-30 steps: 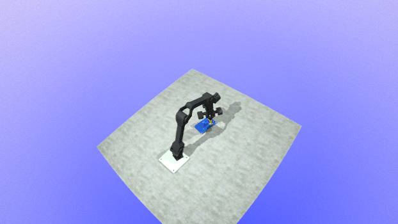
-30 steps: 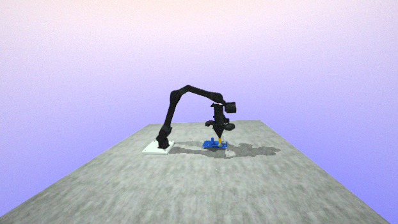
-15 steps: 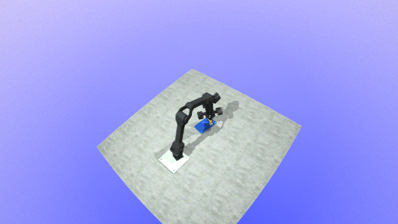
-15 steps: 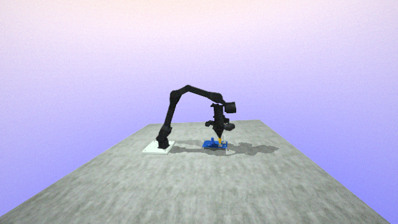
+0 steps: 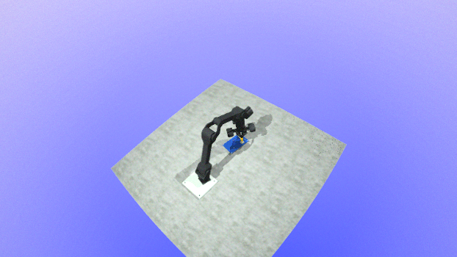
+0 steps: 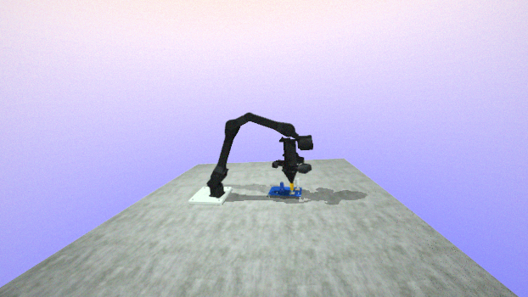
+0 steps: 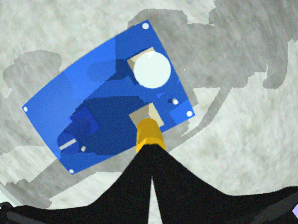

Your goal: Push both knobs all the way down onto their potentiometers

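The blue circuit board [image 5: 228, 146] [image 6: 273, 193] [image 7: 47, 107] stands on the table. A yellow knob [image 5: 242, 139] [image 6: 292, 187] [image 7: 150, 134] stands upright over a beige potentiometer near one board edge. A wide white knob [image 7: 152, 70] [image 6: 297, 182] covers much of another beige potentiometer. My gripper [image 5: 241, 136] [image 6: 291, 182] [image 7: 150, 149] is shut, with nothing between its fingers. Its tips are right at the top of the yellow knob, seemingly touching it. I cannot tell whether either knob sits against its potentiometer.
A blue knob-like part [image 6: 282, 185] with a white line stands on the board's other half, in the arm's shadow. The arm's white base plate [image 5: 192, 188] [image 6: 199, 198] is on the table to the left of the board in the exterior view.
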Available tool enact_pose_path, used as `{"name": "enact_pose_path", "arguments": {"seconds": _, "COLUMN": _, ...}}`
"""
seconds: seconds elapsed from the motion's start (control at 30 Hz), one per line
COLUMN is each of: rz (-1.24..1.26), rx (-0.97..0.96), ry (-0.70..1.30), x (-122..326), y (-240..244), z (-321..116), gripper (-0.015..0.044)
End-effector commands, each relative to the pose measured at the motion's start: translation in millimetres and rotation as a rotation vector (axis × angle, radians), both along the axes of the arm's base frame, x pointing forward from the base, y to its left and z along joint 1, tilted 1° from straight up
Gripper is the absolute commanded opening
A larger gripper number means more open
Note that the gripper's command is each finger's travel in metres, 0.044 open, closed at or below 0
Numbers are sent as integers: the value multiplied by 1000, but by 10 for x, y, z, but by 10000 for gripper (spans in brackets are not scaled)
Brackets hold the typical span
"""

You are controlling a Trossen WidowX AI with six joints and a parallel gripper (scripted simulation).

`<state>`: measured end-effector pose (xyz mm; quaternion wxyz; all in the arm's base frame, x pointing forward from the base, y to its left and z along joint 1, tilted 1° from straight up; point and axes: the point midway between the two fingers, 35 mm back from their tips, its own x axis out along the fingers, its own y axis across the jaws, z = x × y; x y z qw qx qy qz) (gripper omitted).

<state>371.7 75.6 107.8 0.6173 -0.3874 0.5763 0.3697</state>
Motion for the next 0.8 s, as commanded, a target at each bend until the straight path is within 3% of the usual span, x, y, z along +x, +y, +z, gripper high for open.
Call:
{"name": "enact_pose_path", "arguments": {"seconds": 0.0, "rz": 3, "rx": -3, "ry": 4, "x": 19, "y": 0, "z": -90, "gripper": 0}}
{"name": "enact_pose_path", "arguments": {"seconds": 0.77, "rz": 3, "rx": -3, "ry": 4, "x": 21, "y": 0, "z": -130, "gripper": 0}}
